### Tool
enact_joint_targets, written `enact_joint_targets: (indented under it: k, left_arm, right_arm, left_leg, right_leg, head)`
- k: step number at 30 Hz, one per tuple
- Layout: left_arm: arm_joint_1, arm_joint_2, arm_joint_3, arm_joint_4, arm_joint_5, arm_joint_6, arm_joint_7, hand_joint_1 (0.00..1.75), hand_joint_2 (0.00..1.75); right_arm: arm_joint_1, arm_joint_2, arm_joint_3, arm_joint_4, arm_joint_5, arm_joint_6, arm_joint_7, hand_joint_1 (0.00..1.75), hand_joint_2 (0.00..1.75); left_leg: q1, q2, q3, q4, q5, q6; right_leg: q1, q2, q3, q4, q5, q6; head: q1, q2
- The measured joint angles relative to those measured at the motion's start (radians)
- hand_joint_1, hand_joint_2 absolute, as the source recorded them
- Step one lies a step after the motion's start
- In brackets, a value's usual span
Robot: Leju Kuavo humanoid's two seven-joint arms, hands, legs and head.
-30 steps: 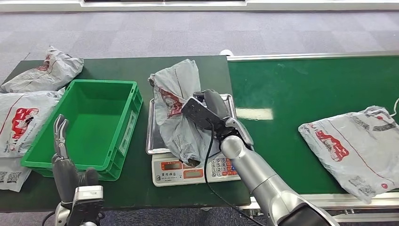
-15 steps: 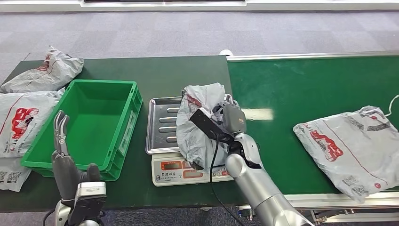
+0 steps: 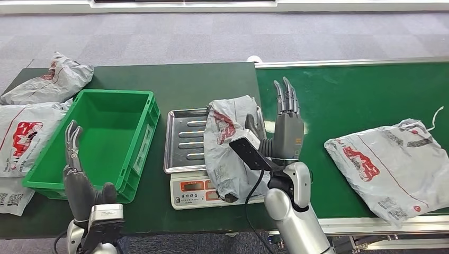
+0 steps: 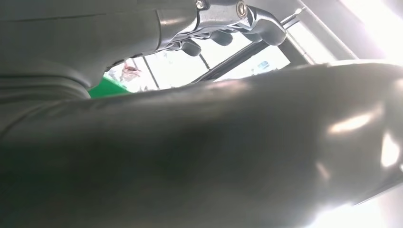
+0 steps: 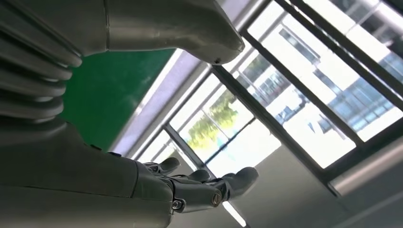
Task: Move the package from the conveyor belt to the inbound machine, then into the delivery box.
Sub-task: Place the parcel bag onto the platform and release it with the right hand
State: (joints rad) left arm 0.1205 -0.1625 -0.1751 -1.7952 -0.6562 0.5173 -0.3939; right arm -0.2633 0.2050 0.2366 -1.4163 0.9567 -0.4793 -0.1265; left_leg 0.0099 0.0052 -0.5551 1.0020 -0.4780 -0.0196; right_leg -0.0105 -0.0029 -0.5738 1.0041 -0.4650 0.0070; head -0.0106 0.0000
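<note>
Lying on the weighing scale: a grey plastic mailer package with a red print, crumpled, draped over the right part of the steel weighing tray. Long axis running from the far edge of the tray toward the robot, near end hanging over the scale's front panel and covering part of the keypad. Red print facing up near the far end.

Just to the right of the package: right hand, raised with fingers straight and held close together, pointing away from the robot over the green conveyor belt. Holding nothing; thumb side close beside the package, contact there impossible to tell. In the right wrist view, same hand seen with fingers stretched out and nothing between them, windows beyond.

Low at the near left: left hand, upright, fingers extended and together, thumb apart, nothing held, just in front of the green plastic crate, which stands left of the scale on the dark green table.

Further down the belt on the right: another grey mailer bag, lying flat. At the table's left end: more grey mailer bags, piled beside the crate.
</note>
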Motion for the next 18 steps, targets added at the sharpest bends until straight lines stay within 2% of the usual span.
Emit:
enact_joint_targets:
  k: [6, 10, 14, 16, 18]
  left_arm:
    - [-0.002, -0.007, 0.000, -0.015, 0.071, 0.043, -0.066, 0.00, 0.00]
    - [-0.002, -0.009, 0.000, -0.022, 0.094, 0.044, -0.084, 0.00, 0.00]
    - [-0.005, -0.014, 0.000, -0.028, 0.116, 0.072, -0.128, 0.00, 0.00]
    - [-0.011, -0.016, -0.003, -0.026, 0.054, 0.072, -0.112, 0.00, 0.87]
    - [-0.025, -0.011, -0.017, -0.019, -0.064, 0.013, -0.059, 0.00, 1.75]
  right_arm:
    - [0.079, 0.006, -0.001, -0.159, 0.047, -0.070, -0.037, 0.00, 1.75]
    - [0.097, 0.008, -0.001, -0.199, 0.043, -0.080, -0.050, 0.00, 1.75]
    - [0.105, 0.009, -0.001, -0.221, 0.008, -0.108, -0.100, 0.00, 1.75]
    - [0.115, 0.010, -0.001, -0.245, -0.047, -0.110, -0.143, 0.00, 1.75]
    - [0.137, 0.009, -0.001, -0.294, -0.119, -0.096, -0.201, 0.00, 1.75]
  left_leg:
    - [0.000, 0.000, 0.000, 0.000, 0.000, 0.000]
    - [0.000, 0.000, 0.000, 0.000, 0.000, 0.000]
    - [0.000, 0.000, 0.000, 0.000, 0.000, 0.000]
    - [0.000, 0.000, 0.001, 0.000, 0.000, 0.000]
    - [0.000, -0.001, 0.001, 0.000, 0.000, 0.000]
  right_leg:
    - [0.000, 0.000, 0.000, 0.000, 0.000, 0.000]
    - [0.000, 0.000, 0.000, 0.000, 0.000, 0.000]
    - [0.000, 0.000, 0.000, 0.000, 0.000, 0.000]
    - [0.000, 0.000, 0.000, 0.000, 0.000, 0.000]
    - [0.000, -0.001, 0.000, 0.000, 0.000, 0.000]
  head:
    - [0.000, 0.000]
    - [0.000, 0.000]
    - [0.000, 0.000]
    - [0.000, 0.000]
    - [0.000, 0.000]
